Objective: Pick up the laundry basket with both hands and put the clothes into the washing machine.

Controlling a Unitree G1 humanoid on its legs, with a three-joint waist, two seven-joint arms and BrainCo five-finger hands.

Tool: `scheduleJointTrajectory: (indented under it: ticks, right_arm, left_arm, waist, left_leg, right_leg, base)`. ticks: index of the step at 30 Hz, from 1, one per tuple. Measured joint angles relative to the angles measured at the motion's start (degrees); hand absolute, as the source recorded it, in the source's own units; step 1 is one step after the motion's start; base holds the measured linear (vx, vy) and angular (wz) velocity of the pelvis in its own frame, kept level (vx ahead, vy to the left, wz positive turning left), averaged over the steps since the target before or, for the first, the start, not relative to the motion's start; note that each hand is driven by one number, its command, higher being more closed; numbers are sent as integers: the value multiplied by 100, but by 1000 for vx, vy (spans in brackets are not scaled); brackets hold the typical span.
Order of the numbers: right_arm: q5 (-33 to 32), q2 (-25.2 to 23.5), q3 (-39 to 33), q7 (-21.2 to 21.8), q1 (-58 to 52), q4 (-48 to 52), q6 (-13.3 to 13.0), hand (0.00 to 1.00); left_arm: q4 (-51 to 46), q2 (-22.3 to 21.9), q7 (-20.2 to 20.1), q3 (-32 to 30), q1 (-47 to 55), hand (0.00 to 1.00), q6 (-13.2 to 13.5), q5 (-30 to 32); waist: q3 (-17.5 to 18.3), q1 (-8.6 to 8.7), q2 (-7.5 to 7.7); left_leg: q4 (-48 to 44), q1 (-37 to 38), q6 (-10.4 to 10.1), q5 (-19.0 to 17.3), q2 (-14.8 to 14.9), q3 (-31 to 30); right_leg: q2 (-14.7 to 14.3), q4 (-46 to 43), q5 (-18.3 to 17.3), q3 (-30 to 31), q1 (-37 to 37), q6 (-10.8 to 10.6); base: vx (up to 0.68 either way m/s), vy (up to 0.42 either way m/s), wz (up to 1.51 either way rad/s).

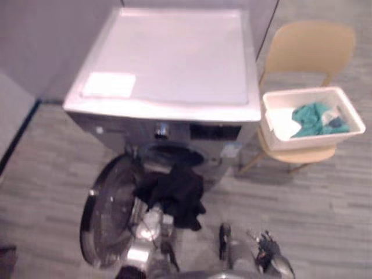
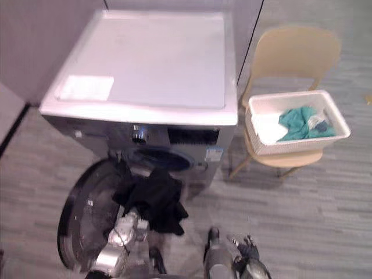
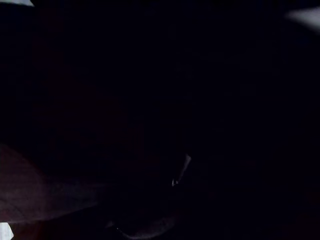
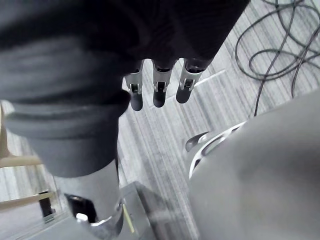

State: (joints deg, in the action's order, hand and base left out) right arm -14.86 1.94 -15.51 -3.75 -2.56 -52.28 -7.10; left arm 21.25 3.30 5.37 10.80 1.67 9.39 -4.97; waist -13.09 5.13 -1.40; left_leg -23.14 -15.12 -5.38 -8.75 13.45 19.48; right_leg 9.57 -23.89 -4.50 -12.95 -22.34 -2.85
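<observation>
Left hand [image 2: 131, 223] is buried in the black garment [image 1: 174, 195] at the washing machine [image 1: 168, 64] opening, its fingers gripping it, while the right hand [image 4: 159, 95] hangs with fingers loose and empty.

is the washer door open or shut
Open: the washing machine has its door swung out, clear of the drum opening, and a black garment is held in front of it.

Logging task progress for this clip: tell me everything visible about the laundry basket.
The laundry basket is a white, rectangular, plastic-looking tub with a lipped rim. It stands upright on the seat of a tan chair, to the right of the washing machine. A teal garment and a white cloth lie inside. Only the chair and the clothes touch it.
</observation>
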Motion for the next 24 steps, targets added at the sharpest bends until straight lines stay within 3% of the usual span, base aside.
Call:
scheduleJointTrajectory:
  ticks: [3, 4, 6, 12, 17, 24]
  right_arm:
    - [-78, 2, 319, -58, -34, 620, -84, 0]
    - [-156, -29, 478, -134, -12, 901, -157, 0]
    - [-181, -28, 537, -164, 0, 1137, -169, 0]
    - [-378, -45, 713, -489, 70, 1626, -205, 0]
    - [-509, -100, 752, -617, 133, 2067, -353, 0]
    - [-655, -234, 762, -606, 163, 2329, -422, 0]
  left_arm:
    - [-143, -89, 232, -63, -176, 100, 0, -8]
    - [-268, -170, 361, -156, -235, 100, -1, -85]
    - [-276, -241, 517, -197, -353, 100, -5, -234]
    - [-155, -362, 1135, -334, -1483, 100, -4, -595]
    - [679, -395, 1712, -1077, -3416, 100, -17, -740]
    - [1349, 106, 2074, -1761, -5327, 100, -17, -1482]
  waist:
    - [-303, -3, 59]
    - [-378, -94, 83]
    - [-406, -151, 76]
    - [-598, -137, 163]
    - [-718, -69, 242]
    - [-841, 42, 429]
  left_leg:
    - [-1050, -738, 2, -578, 358, -134]
    - [-1565, -1184, -7, -873, 517, -196]
    - [-1908, -1626, -12, -994, 635, -226]
    - [-2500, -2642, -12, -992, 988, -227]
    - [-3031, -3541, 22, -1007, 1285, -317]
    - [-3413, -4382, 36, -1123, 1582, -342]
  right_leg:
    - [44, -950, -464, -111, -638, 21]
    - [50, -1345, -711, -84, -1072, 48]
    - [39, -1589, -773, -54, -1499, 20]
    - [24, -2033, -739, -99, -2486, 186]
    - [-142, -2311, -638, -71, -3327, 375]
    - [-357, -2358, -504, -36, -4114, 435]
  base:
    - [-243, -24, 10]
    - [-135, -22, -16]
    - [-193, -51, -19]
    - [-96, -60, -13]
    - [-33, -43, -20]
    - [-14, -23, -22]
